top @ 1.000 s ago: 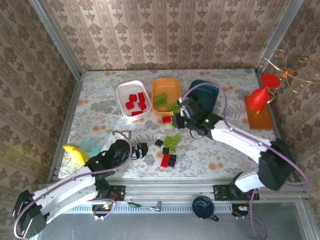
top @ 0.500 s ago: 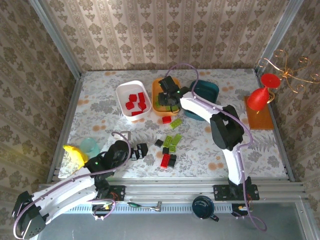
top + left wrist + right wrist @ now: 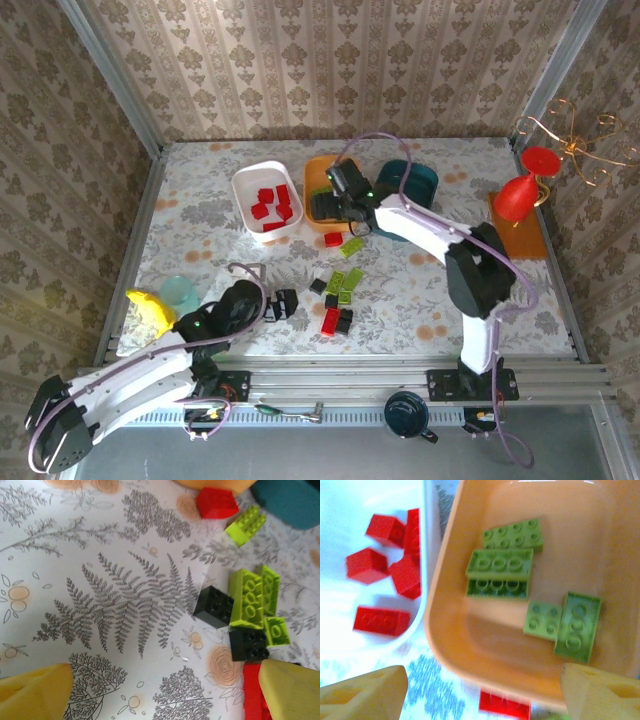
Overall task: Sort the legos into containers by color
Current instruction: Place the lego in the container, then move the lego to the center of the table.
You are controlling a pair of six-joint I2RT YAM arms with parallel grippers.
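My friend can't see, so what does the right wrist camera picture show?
Lime-green legos lie in the orange tub, and red legos lie in the white tub beside it. The right gripper is open above them, holding nothing.

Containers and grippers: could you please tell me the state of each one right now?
white tub: holds red legos only.
orange tub: holds lime-green legos only.
teal tub: contents too dark to tell.
left gripper: open, empty, left of the loose legos.
right gripper: open, empty, above the orange tub.
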